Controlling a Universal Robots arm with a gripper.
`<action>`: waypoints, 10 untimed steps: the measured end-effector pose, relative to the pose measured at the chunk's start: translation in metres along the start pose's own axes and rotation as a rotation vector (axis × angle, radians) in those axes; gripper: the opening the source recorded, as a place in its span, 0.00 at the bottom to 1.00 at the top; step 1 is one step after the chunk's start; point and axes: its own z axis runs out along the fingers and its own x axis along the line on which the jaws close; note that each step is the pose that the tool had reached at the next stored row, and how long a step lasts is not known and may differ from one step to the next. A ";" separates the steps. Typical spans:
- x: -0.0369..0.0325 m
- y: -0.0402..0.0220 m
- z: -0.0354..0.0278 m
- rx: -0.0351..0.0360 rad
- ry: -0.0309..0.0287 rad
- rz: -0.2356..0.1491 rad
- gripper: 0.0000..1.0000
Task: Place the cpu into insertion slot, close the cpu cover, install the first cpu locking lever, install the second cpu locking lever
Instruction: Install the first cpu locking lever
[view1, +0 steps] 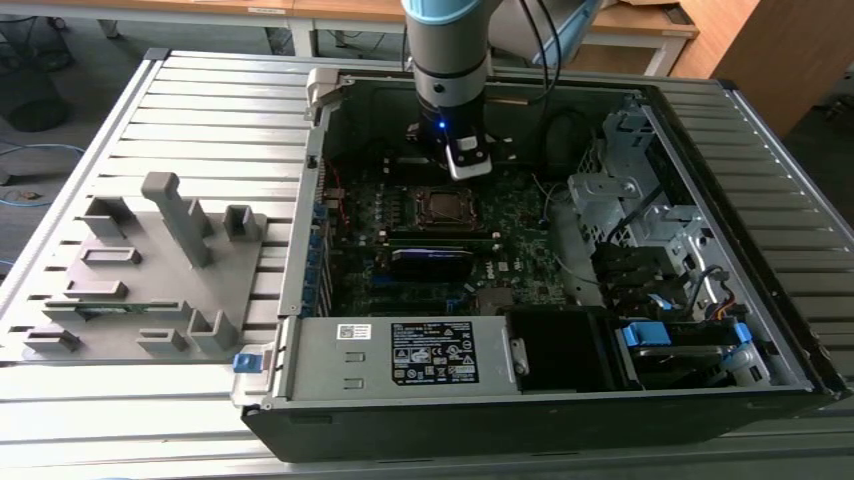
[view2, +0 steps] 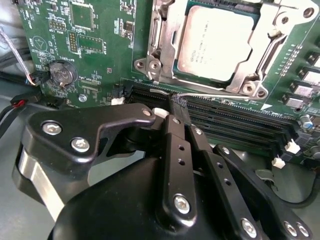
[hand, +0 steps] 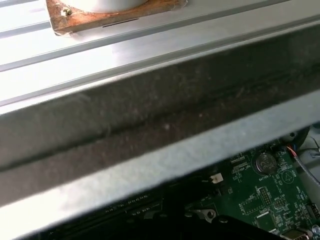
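The cpu, a silver-grey square chip, lies in the insertion slot on the green motherboard. Around its edges lies the cpu cover, a silver frame that looks flat on the chip. A thin silver locking lever runs along the socket's near side. My gripper has its black fingers shut together, with the tips right at that lever beside the memory slots; I cannot tell if they touch it. In the exterior view the gripper hangs just behind the socket inside the open computer case.
The case's metal walls box in the board, with a drive cage at the exterior view's right and a power supply in front. Black memory slots lie by the fingertips. A grey parts fixture stands on the slatted table.
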 end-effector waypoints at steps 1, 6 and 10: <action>-0.0003 -0.0009 -0.0002 -0.0004 -0.0006 0.000 0.11; -0.0015 -0.0040 -0.0007 -0.0008 -0.0022 0.000 0.11; -0.0015 -0.0040 -0.0007 -0.0010 -0.0022 0.000 0.11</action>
